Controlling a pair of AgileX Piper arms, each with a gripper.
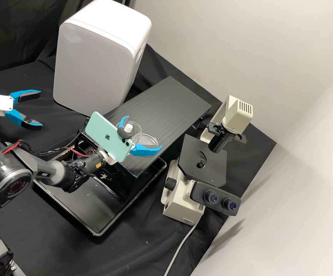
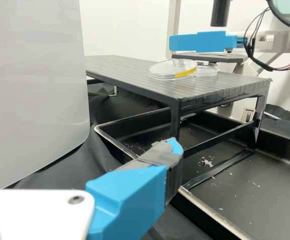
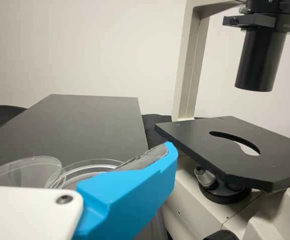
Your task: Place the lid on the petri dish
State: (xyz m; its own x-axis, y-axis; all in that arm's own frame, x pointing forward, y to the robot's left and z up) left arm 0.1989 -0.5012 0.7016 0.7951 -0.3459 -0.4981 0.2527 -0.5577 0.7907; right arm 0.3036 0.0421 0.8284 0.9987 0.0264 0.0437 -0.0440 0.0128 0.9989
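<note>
The petri dish and its lid are two clear round pieces lying side by side on a black ribbed shelf (image 1: 174, 99), their edges meeting. I cannot tell which of them is the lid. The first piece (image 1: 133, 128), nearer the white box (image 1: 97, 57), has a yellow strip on its rim in the left wrist view (image 2: 177, 70). The second piece (image 1: 150, 140) lies toward the microscope (image 1: 197, 180).

The right hand (image 1: 143, 132) hangs over both pieces with its blue fingers spread wide, one on either side, gripping nothing. The left wrist view shows one of its fingers (image 2: 200, 40) just above the pieces.

The left hand (image 1: 36, 108) is also open and holds nothing. It hangs above the bench (image 1: 155, 245) beside the white box, well apart from the shelf.

The shelf stands in a black tray (image 1: 97, 226), and the microscope is just beside the tray.
</note>
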